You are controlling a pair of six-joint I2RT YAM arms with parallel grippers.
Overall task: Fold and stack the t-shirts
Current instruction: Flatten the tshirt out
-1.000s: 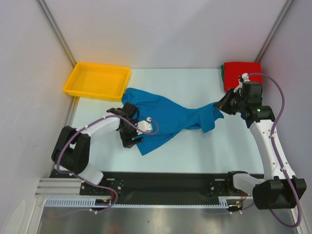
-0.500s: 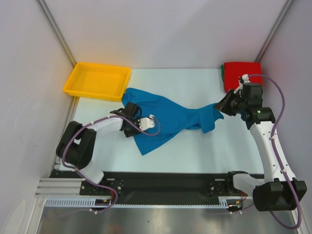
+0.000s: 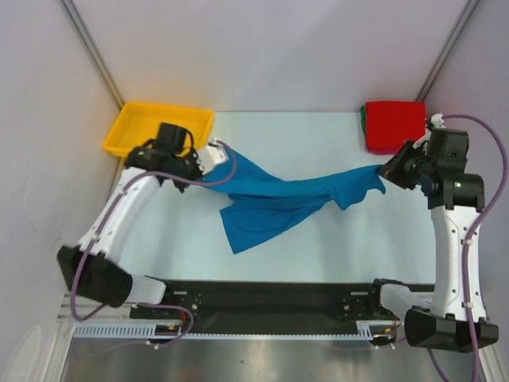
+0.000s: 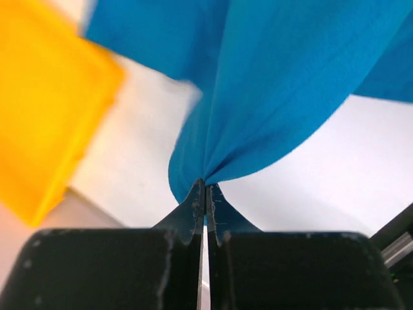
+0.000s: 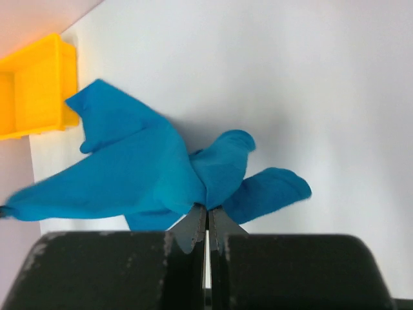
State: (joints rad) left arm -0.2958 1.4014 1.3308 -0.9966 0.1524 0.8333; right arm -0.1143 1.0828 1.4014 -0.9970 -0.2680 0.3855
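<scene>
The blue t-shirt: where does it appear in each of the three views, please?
Top external: blue t-shirt stretched across the middle of the picture.
Left wrist: fills the top and centre.
Right wrist: left and centre.
Shared landmark: yellow tray, on the left in every view.

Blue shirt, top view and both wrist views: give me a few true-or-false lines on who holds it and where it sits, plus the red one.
1. The left gripper and right gripper are both shut on the blue shirt. True.
2. The blue shirt lies flat and folded on the table. False: it is stretched between the two grippers, with its lower part trailing towards the table.
3. The red shirt lies folded at the far right corner. True.
4. The blue shirt is in the tray. False: it is beside the tray, over the table.
</scene>
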